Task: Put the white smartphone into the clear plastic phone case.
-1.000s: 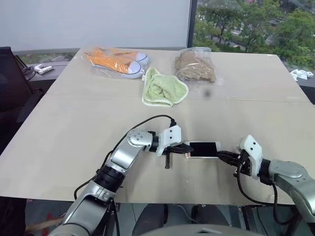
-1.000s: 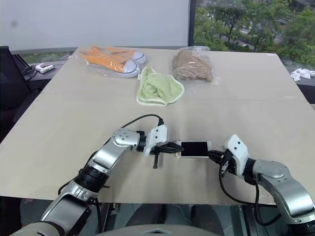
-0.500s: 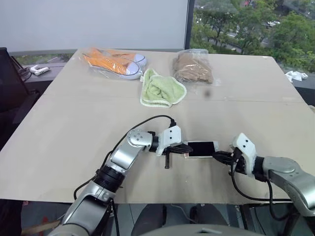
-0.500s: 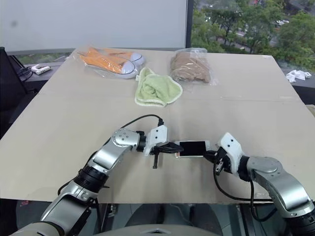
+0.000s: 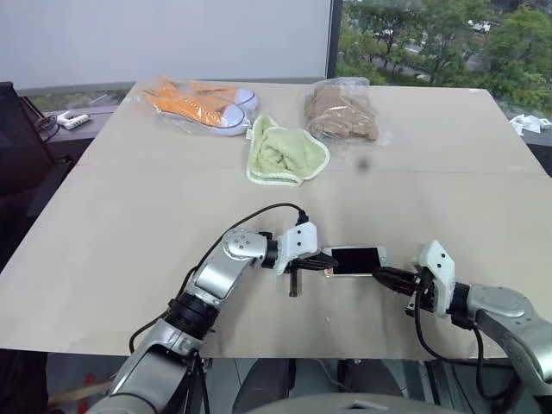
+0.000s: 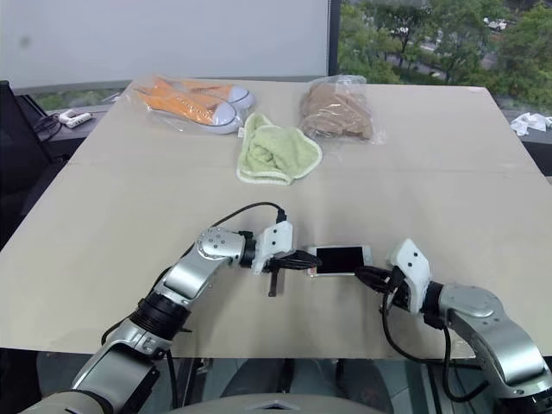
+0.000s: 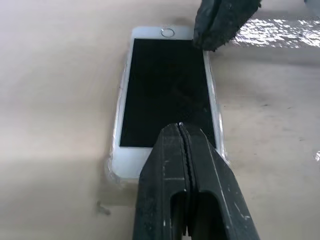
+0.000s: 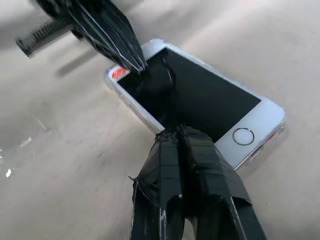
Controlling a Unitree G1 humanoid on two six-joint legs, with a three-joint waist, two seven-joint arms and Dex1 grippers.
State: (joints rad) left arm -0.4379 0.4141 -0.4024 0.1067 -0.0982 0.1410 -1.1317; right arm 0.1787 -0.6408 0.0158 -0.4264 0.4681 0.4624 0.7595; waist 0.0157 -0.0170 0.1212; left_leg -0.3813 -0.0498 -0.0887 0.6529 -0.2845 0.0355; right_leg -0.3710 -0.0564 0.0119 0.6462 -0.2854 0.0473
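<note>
Between two closed, empty-fingered claws, left gripper [image 7: 182,131] and right gripper [image 8: 181,131], lies white smartphone [image 7: 167,85] seated in clear plastic phone case [image 7: 116,117]

I can't tell whether the case [image 7: 218,131] fully seats the phone [image 7: 167,90]; left gripper [image 7: 184,131] hides its near end.

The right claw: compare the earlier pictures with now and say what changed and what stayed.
The right claw tipped slightly at the wrist, staying shut at the home-button end of the white smartphone. The left claw stayed shut at the other end. The phone, in the clear plastic phone case, did not move.
</note>
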